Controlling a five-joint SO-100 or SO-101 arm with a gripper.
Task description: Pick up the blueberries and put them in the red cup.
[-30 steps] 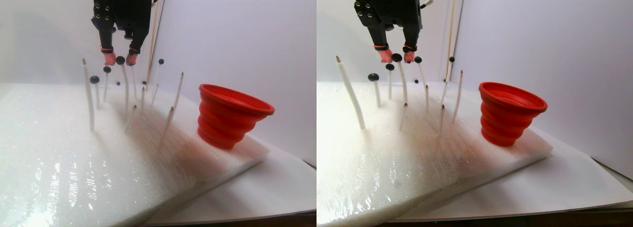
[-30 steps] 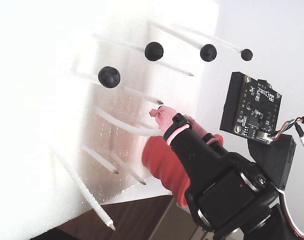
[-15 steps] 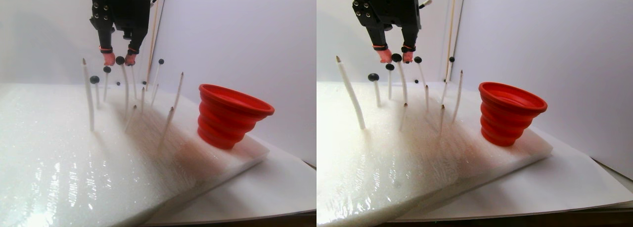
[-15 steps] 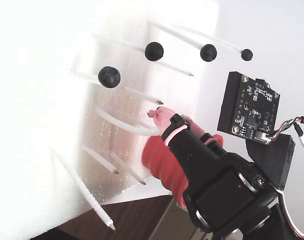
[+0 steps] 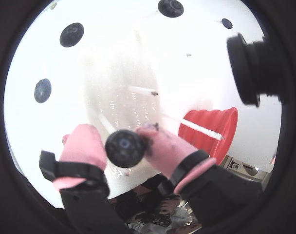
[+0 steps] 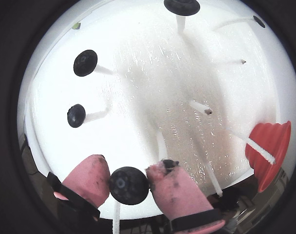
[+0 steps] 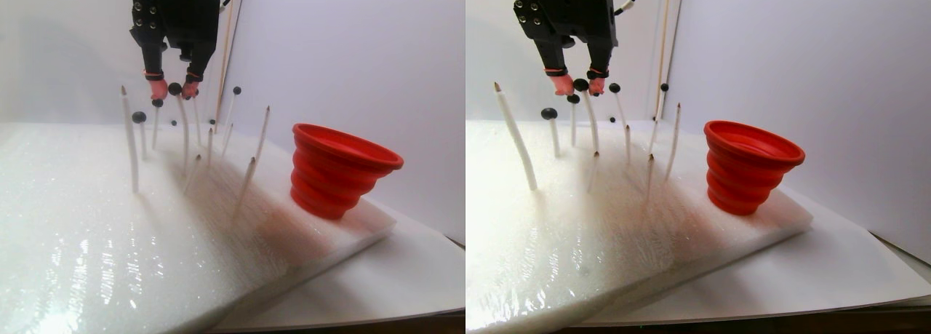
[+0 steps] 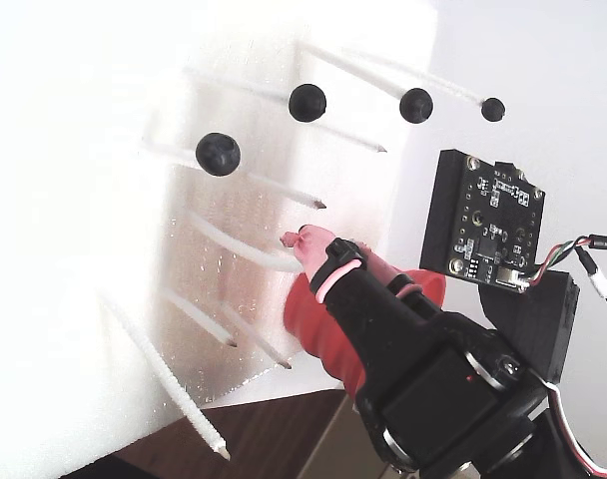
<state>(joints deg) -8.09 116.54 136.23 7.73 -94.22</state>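
— One blueberry (image 6: 129,185) sits between the pink jaws of the gripper (image 5: 124,147); since a second ago they have narrowed onto it and sunk slightly.

— And the red cup (image 7: 340,169)?

— Well to the right of that berry, on the foam slab (image 7: 87,225), mouth tilted up and rightward. Whether the berry has left its white stick (image 7: 183,134) is unclear.
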